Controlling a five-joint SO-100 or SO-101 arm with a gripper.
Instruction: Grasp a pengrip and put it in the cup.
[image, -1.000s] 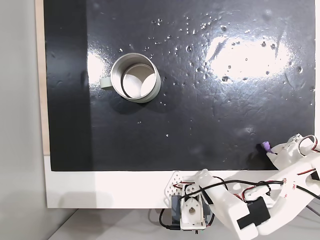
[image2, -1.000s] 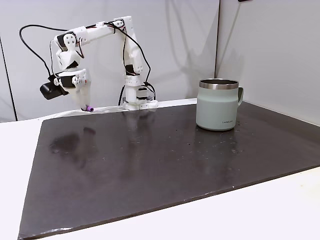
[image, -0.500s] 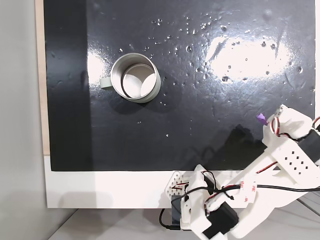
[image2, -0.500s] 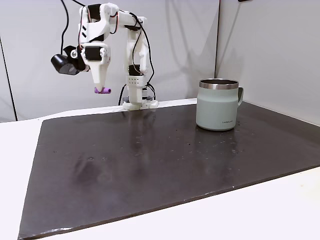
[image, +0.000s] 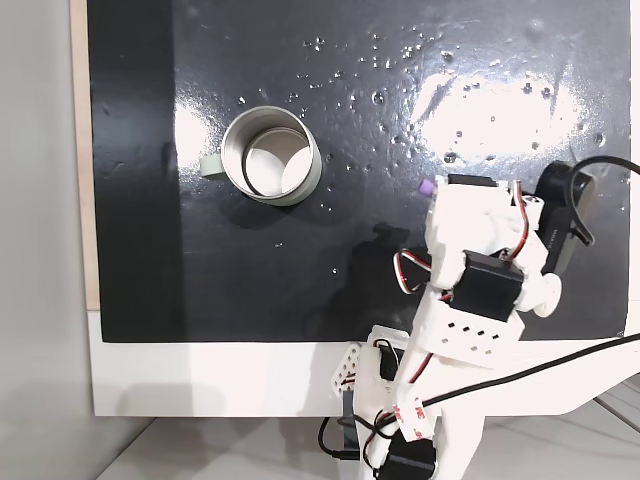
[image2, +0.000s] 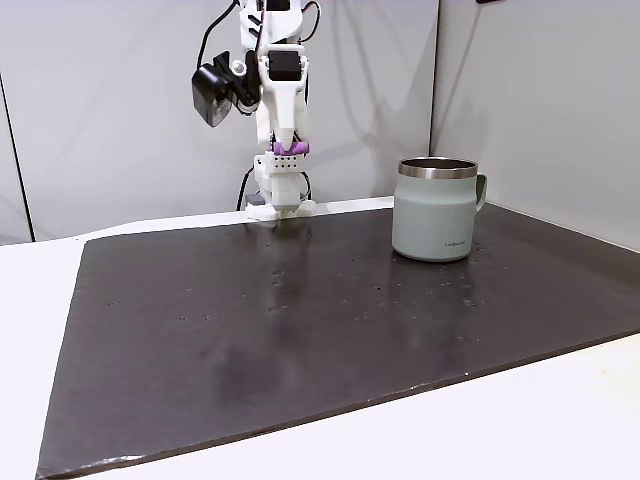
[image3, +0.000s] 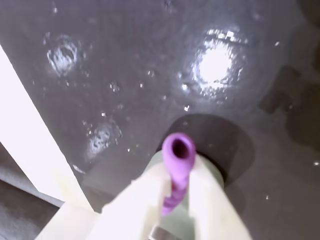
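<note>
1. Gripper (image3: 176, 170): the fingers are pinched on the pengrip (image3: 177, 160), one pale finger on each side of the purple tube. In the wrist view its open end points out past the fingertips, so the grasp sits on the ribbed body, not the mouth

2. Pengrip position: held in the air, clear of the mat (image2: 300, 330). In a fixed view from the side it shows as a purple band at the gripper (image2: 289, 148) tip, the pengrip (image2: 290, 149) lying roughly level, well above the dark surface. From above, only a small purple spot, the pengrip (image: 427, 187), shows at the arm's front edge

3. Cup (image2: 436, 210): stands upright on the mat, handle to the right in the side view. From above the cup (image: 270, 156) has its mouth open and unobstructed, handle to the left. It is well apart from the gripper

4. Reason for the height, as judged: the load is carried above the cup's rim level so it can pass over the wall without striking it

5. Stage, as judged: grasp done, carry under way, release not yet made

6. Next need, as judged: bring the tip over the cup's mouth before the fingers part

7. Risk, as judged: the pengrip is small and rubbery, so it may cling to a finger or bounce off the rim if dropped off-centre
</note>
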